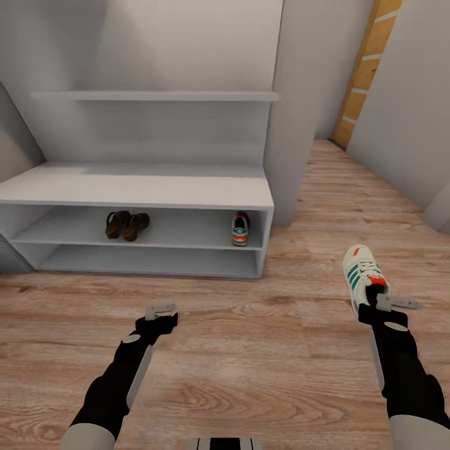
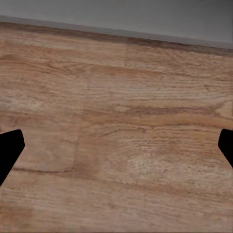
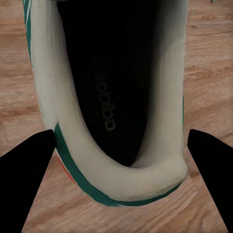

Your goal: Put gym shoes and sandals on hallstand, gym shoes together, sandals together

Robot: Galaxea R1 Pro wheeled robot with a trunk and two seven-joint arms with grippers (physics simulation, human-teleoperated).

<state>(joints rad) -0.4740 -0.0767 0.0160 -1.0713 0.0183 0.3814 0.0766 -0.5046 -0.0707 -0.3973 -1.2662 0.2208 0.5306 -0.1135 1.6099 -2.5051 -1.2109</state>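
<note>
White-grey hallstand: low wide shelving unit against the wall, thick top, two open tiers below, a floating wall shelf above.
Upper tier: my pair of dark reddish-brown leather sandals sits side by side, touching; well apart, at the tier's right end, one white sneaker with teal stripes and red heel.
Lower tier: I see nothing in it.
Second white sneaker: held in my right claw above the light brown wood-plank floor, right of the rack.
My right claw: fingers closed on that sneaker's heel collar, gripping it.
My left claw: fingers wide apart over bare planks.
</note>
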